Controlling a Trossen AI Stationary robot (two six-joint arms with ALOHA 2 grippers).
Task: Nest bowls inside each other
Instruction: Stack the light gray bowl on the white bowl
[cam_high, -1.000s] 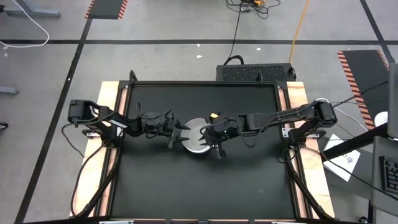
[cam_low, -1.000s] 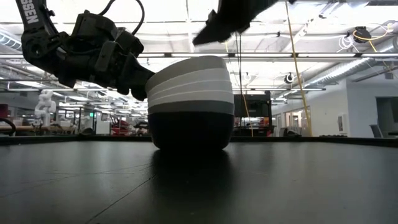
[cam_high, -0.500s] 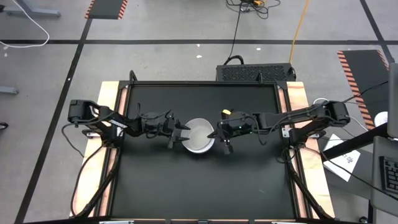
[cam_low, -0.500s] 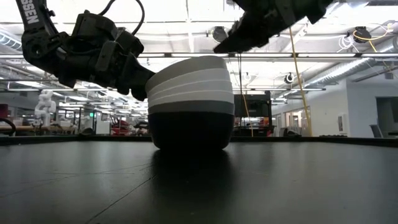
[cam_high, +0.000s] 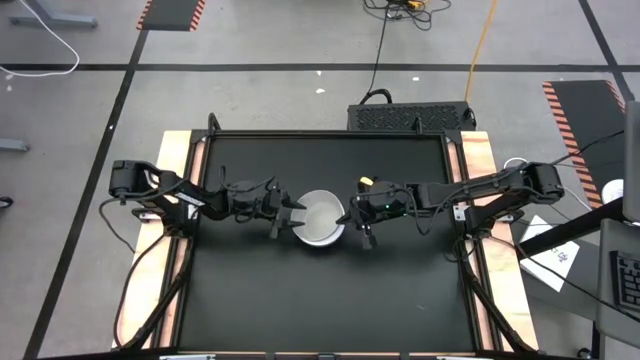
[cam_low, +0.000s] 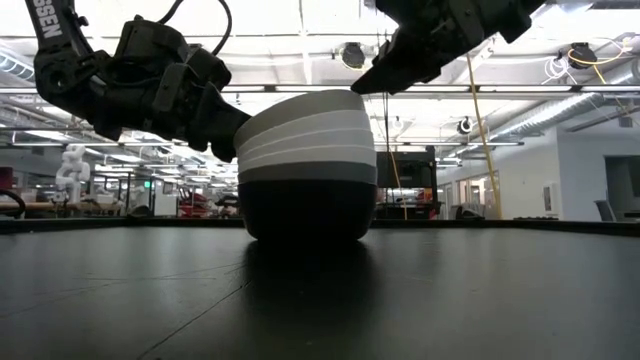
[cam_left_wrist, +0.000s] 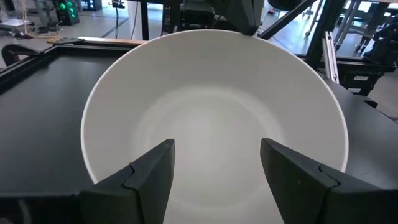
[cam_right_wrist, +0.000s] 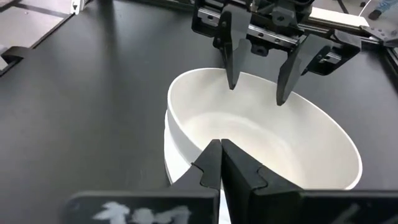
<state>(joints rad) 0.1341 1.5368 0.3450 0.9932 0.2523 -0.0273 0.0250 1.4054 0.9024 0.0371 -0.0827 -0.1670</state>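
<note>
Bowls: the stack of bowls (cam_high: 321, 218) stands in the middle of the black table (cam_high: 320, 290), mouth up, slightly tilted toward the left arm's side in the low view.
Layers: in the low view the black bowl (cam_low: 305, 210) is at the bottom, a dark grey band (cam_low: 307, 172) above it, then pale and white rims; the top white bowl (cam_left_wrist: 214, 118) is empty inside.
Long axis: the stack is round, its axis goes nearly vertical.
Left gripper: the left gripper (cam_high: 290, 215) is just beside the stack's rim, fingers (cam_left_wrist: 152, 177) spread apart, not gripping.
Right gripper: the right gripper (cam_high: 352, 221) is at the opposite rim, slightly above it, fingers (cam_right_wrist: 214, 163) pressed together.
Room: a large hall with ceiling lights behind the table; grey floor with black lines around it.
Hidden: the inner bowls show only as rim bands; their exact number is hard to tell.
</note>
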